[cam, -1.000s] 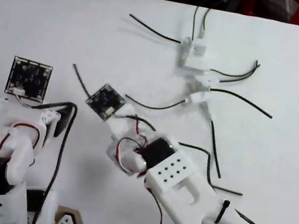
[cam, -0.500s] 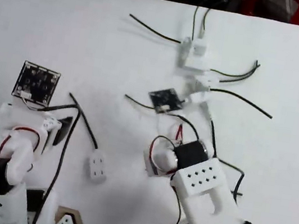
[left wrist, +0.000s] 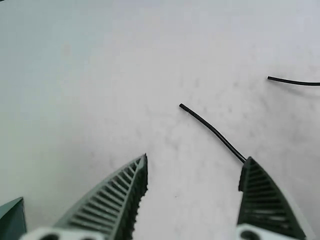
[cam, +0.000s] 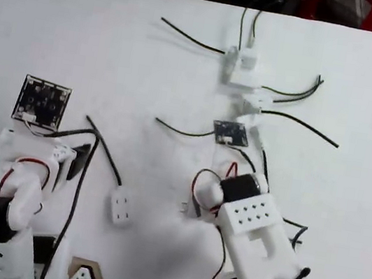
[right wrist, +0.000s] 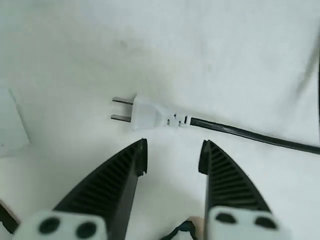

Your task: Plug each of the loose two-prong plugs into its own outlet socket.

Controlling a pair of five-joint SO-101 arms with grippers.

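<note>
A white two-prong plug point(right wrist: 149, 114) on a black cord point(right wrist: 250, 134) lies flat on the table just beyond my right gripper point(right wrist: 173, 145), which is open with nothing between its fingers. In the high view the right arm's camera board point(cam: 229, 132) sits beside a cluster of white plugs and sockets point(cam: 252, 102). A loose white outlet socket point(cam: 121, 207) lies between the two arms, and its black cord point(cam: 103, 149) runs toward the left arm. My left gripper point(left wrist: 196, 159) is open over bare table, with a black wire end point(left wrist: 210, 129) just ahead of it.
More white connectors point(cam: 237, 61) with thin black wires point(cam: 188, 35) lie at the back centre. Long wires point(cam: 302, 124) trail to the right, and one point(cam: 267, 184) runs beside the right arm. The left arm's camera board point(cam: 43, 101) is at the left.
The right arm has swung from the middle toward the plug cluster on the right. The white socket and its cord, earlier under that arm, now lie nearer the front. The left arm barely shifted.
</note>
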